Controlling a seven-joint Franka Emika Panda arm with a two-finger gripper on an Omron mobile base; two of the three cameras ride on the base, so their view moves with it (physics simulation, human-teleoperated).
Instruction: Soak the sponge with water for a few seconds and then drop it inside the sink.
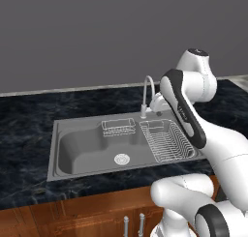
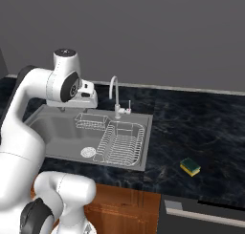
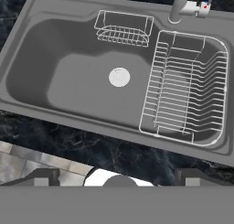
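Our gripper (image 2: 62, 109), apparently wide open w/ nothing held, hangs over the grey steel sink (image 2: 52, 125); the small yellow-and-green sponge (image 2: 190, 167) lies on black marble counter (image 2: 201, 132), well apart at approx. 4 o'clock.

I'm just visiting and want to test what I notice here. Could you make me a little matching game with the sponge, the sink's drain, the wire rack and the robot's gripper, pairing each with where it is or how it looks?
Things:
1. Yellow rectangular sponge with a dark green top
2. Round pale drain
3. Wire dish rack
4. Two-finger gripper

Descriptions:
A. Sits in the right part of the grey steel sink
B. Open, holding nothing, above the basin
C. Lies on the dark marble counter, right of the basin
D. Set in the basin floor

Pairs: 1-C, 2-D, 3-A, 4-B
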